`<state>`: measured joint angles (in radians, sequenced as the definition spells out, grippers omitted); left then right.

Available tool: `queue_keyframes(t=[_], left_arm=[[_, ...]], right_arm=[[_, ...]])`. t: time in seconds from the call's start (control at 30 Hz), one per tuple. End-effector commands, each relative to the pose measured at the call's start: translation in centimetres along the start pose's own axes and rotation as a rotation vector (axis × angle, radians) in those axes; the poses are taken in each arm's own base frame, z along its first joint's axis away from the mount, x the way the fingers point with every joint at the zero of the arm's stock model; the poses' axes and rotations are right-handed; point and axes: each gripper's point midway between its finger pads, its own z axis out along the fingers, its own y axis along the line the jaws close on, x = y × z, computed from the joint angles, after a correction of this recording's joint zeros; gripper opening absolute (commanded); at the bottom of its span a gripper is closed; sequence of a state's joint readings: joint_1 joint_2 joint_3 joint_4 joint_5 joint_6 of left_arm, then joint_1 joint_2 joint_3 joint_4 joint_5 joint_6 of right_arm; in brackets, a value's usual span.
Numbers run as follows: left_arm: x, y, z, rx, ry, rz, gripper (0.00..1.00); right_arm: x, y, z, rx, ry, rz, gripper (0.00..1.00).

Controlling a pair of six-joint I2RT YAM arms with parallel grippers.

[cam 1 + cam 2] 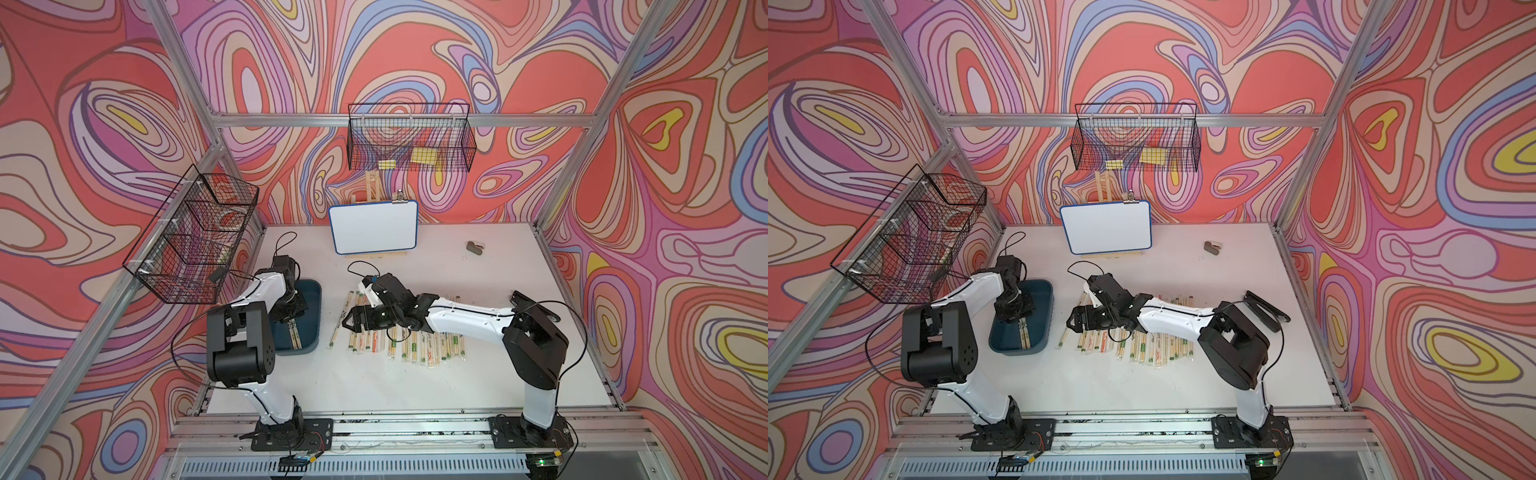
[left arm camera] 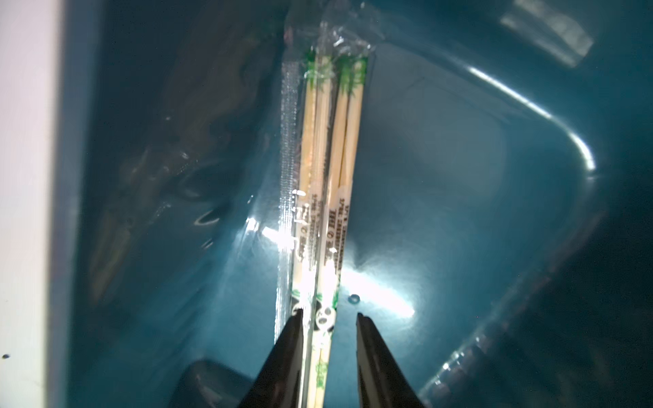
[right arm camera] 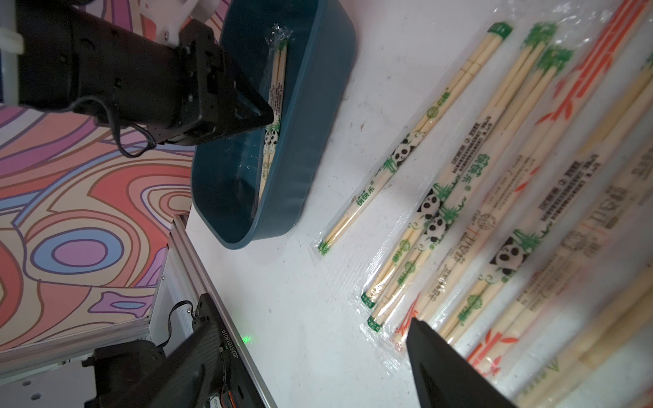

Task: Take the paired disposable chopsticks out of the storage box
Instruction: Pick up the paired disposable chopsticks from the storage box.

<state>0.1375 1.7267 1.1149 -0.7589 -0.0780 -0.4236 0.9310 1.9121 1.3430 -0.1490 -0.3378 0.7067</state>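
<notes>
Left gripper (image 2: 329, 316) is down inside the blue box (image 1: 312, 309), jaws apart around one of the two sleeved chopstick pairs (image 2: 342, 159) lying on its floor, one finger not touching it, while right gripper (image 1: 348, 323) hangs wide open and empty over the row of chopsticks (image 1: 415, 349) on the white table (image 1: 374, 386) beside the box.

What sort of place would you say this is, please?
Most likely a robot lab test cell, not a home: a white-and-black left arm and right arm bolted to a slotted metal base rail, silver aluminium frame bars, and swirly printed pink-orange backdrop walls.
</notes>
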Motion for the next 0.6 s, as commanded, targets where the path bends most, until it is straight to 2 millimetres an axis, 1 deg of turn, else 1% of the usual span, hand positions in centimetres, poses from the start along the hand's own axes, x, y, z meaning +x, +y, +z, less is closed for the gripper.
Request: queue_keyframes(t=[0.0,0.33,0.47,0.57], left_arm=[[-0.2,0.2,0.7,-0.012,0.008,0.014,0.3],[-0.3,0.1,2.0,-0.018,0.038,0.019,0.29],[-0.4,0.0,2.4,-0.019,0.043,0.02,0.27],[-0.4,-0.2,2.5,-0.012,0.048,0.019,0.23]], right_arm=[[-0.3,0.3,0.6,-0.012,-0.001,-0.022,0.89],[-0.2,0.1,0.7,-0.005,-0.001,-0.024,0.89],[-0.3,-0.1,0.8,-0.001,-0.002,-0.023,0.89],[-0.3,-0.2,0.8,-0.001,-0.003,-0.023,0.89]])
